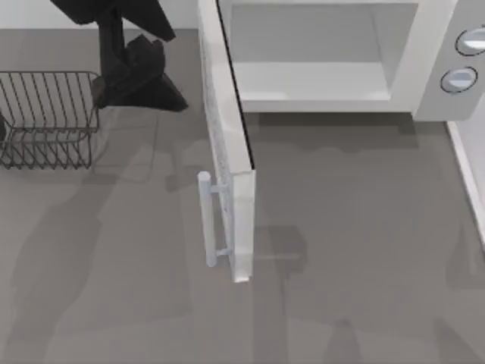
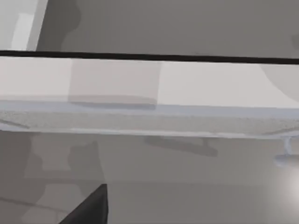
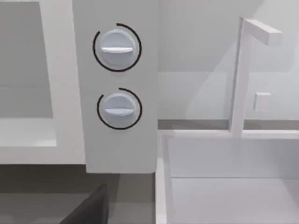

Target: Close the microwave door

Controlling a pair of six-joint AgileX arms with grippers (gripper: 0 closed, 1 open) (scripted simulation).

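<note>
The microwave (image 1: pixel 424 68) stands at the back of the table with its pale cavity showing and two round knobs (image 3: pixel 117 46) on its side panel. The microwave door (image 1: pixel 227 152) stands wide open, swung out toward the table's front, with its pale bar handle (image 1: pixel 206 220) on the left face. My left gripper (image 1: pixel 155 87) hovers at the back left, a short way left of the door's outer face. In the left wrist view the door (image 2: pixel 149 88) runs across close by, above a dark part of the left gripper (image 2: pixel 88 210). My right gripper (image 3: pixel 88 210) faces the knob panel.
A dark wire rack (image 1: pixel 45 117) sits at the left edge, beside the left arm. A white sink (image 3: pixel 229 177) with a tall faucet (image 3: pixel 240 74) lies right of the microwave. Its rim (image 1: pixel 470 174) runs along the table's right side.
</note>
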